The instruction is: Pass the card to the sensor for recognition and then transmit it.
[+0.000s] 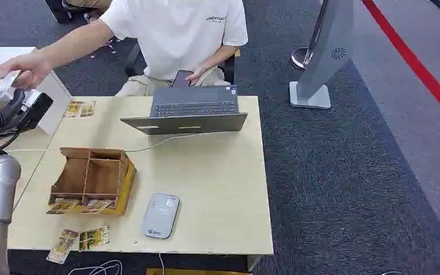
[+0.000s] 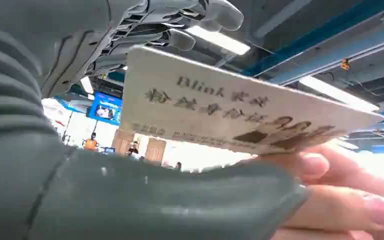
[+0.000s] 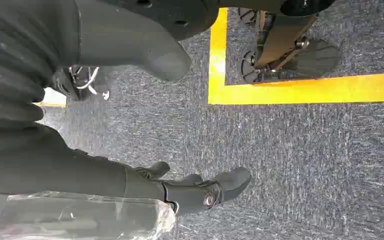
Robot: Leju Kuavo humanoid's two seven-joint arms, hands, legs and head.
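White card (image 2: 240,110) apparently pinched between person's fingers (image 2: 350,200).

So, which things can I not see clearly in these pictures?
- Left hand: in the head view, at the picture's edge, partly cut off.
- Card: in the left wrist view its small print is blurred; the person's fingers hide part of its lower edge.
- Cards in the wooden box: too small to read.
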